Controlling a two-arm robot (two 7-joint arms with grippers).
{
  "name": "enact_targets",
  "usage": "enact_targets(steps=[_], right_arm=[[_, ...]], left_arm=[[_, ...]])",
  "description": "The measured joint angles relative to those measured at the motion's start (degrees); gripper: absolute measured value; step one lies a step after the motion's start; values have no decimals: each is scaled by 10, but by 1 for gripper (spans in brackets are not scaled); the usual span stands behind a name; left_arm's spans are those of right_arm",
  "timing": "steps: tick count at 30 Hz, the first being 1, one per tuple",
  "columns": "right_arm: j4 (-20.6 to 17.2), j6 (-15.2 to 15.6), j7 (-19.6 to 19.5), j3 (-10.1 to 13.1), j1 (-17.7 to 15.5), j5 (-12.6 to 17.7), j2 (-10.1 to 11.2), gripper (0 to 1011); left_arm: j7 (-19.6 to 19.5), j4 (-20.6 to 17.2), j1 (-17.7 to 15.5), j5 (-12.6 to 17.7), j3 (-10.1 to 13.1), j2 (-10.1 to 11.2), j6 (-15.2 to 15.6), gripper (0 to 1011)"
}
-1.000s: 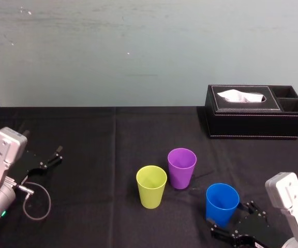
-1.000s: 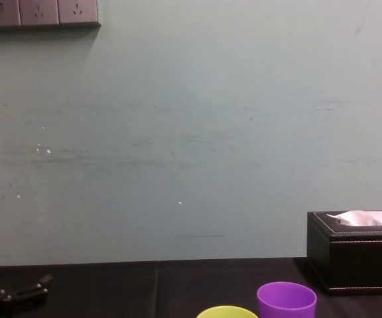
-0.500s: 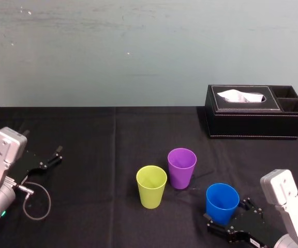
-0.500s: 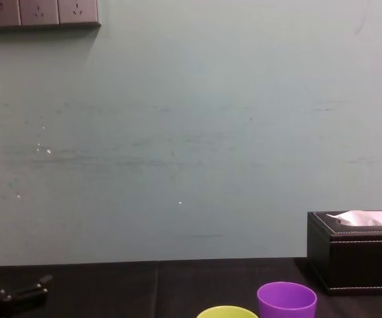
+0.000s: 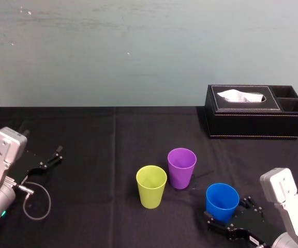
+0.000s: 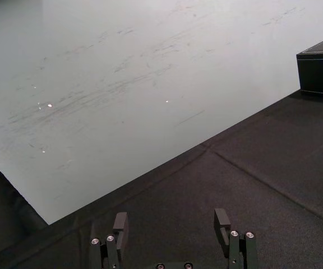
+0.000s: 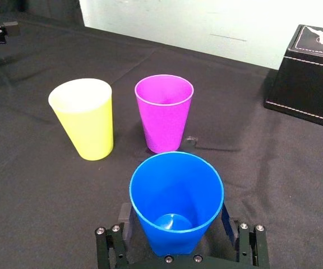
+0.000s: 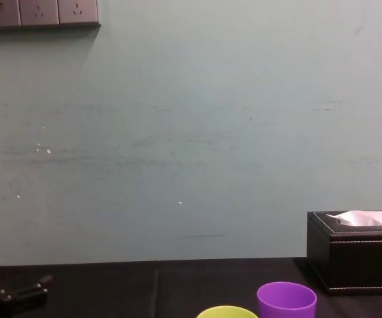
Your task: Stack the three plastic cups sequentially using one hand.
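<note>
Blue cup apparently masks right pincer tips.

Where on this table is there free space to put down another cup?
Free: the wide black cloth between the left gripper and the yellow-green cup, and the strip from the purple cup back to the tissue box. Crowded: where the right gripper straddles the blue cup.

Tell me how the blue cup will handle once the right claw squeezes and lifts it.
The blue cup looks thin and empty, so probably light and slightly flexible. Its smooth tapered wall may slide within the right claw, open around it. Its narrow base suggests a nudge could tip it.
</note>
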Motion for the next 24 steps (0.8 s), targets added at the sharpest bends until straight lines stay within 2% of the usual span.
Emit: enact_targets(steps=[24], right_arm=[[26, -5, 23, 11, 15, -28, -40, 1003]], left_arm=[[0, 0, 0, 0, 0, 0, 0, 1000]])
